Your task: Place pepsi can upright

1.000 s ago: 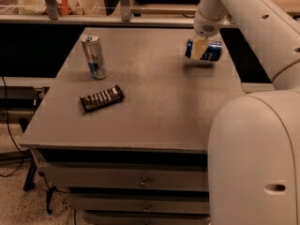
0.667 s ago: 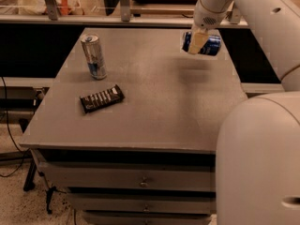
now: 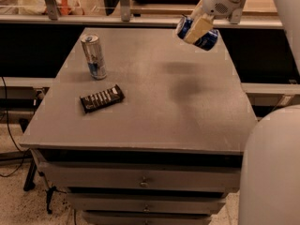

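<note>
The pepsi can (image 3: 207, 39), short and dark blue, is held on its side in the air above the far right part of the grey table (image 3: 150, 107). My gripper (image 3: 196, 30) is shut on the can, with a pale finger across its middle. The can's silver end points left. Its shadow falls on the table below it.
A taller silver-and-blue can (image 3: 93, 56) stands upright at the far left of the table. A dark snack bar (image 3: 101, 98) lies in front of it. Drawers sit under the table's front edge. A shelf rail runs behind the table.
My gripper has lifted the pepsi can higher above the table at the far right and carried it up and slightly left. The other objects have not moved.
</note>
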